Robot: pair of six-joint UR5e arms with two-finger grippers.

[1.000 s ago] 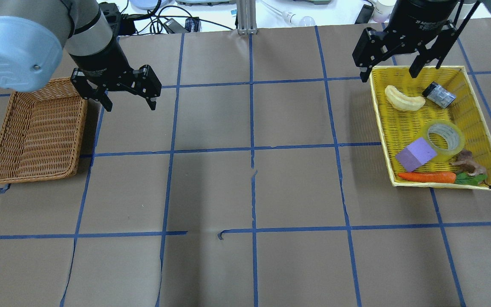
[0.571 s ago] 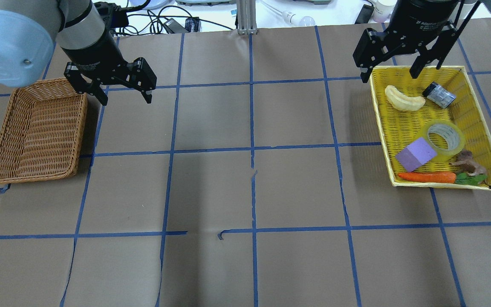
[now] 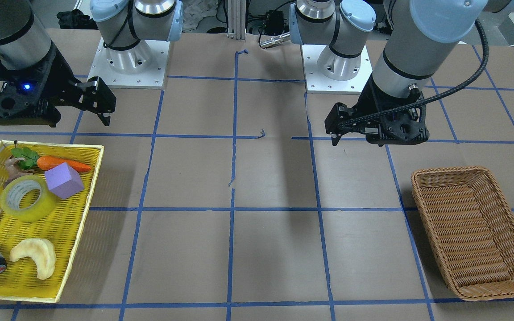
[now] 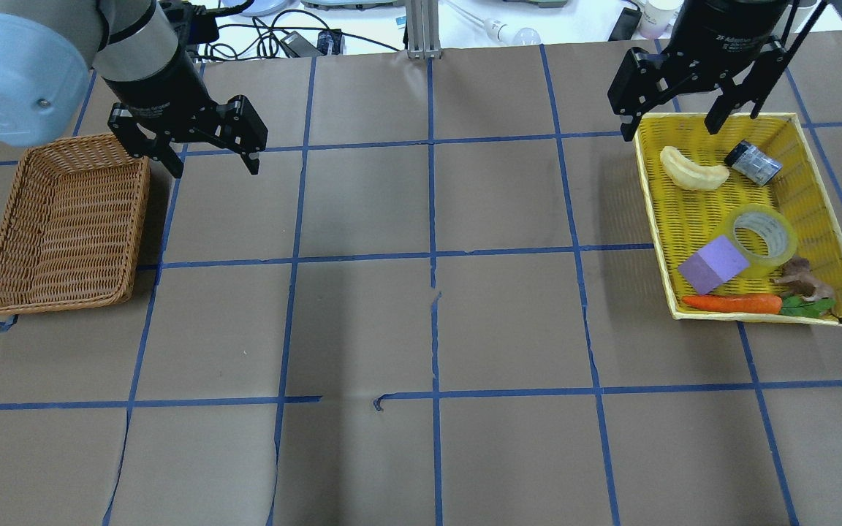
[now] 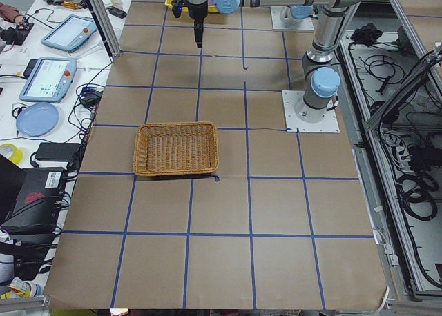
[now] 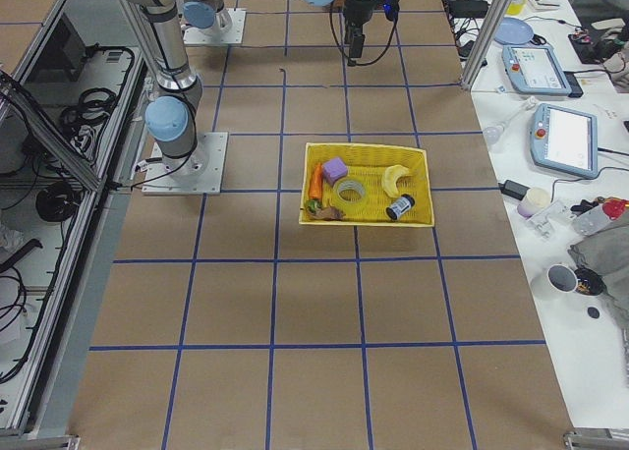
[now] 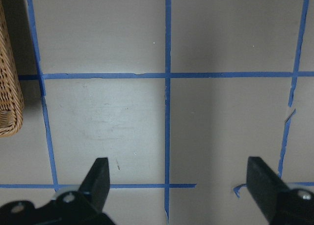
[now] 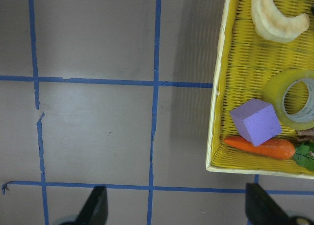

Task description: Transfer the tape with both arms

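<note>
The tape (image 4: 763, 232), a yellow-green roll with a pale core, lies flat in the yellow tray (image 4: 651, 212) against a purple block (image 4: 713, 264). It also shows in the front view (image 3: 28, 197) and, partly cut off, in the right wrist view (image 8: 294, 102). My right gripper (image 4: 668, 130) is open and empty, high above the tray's far left corner, apart from the tape. My left gripper (image 4: 214, 169) is open and empty above the table, just right of the wicker basket (image 4: 139, 219). The left wrist view shows its open jaws (image 7: 179, 173) over bare paper.
The tray also holds a banana (image 4: 693, 169), a grey can (image 4: 753, 162), a carrot (image 4: 731, 303) and a small brown toy animal (image 4: 801, 281). The wicker basket (image 3: 417, 187) holds nothing. Blue tape lines grid the brown paper between tray and basket.
My left gripper has moved a little to the left and toward the far side, uncovering the basket's far corner. The right gripper has barely moved. The tape has not moved.
</note>
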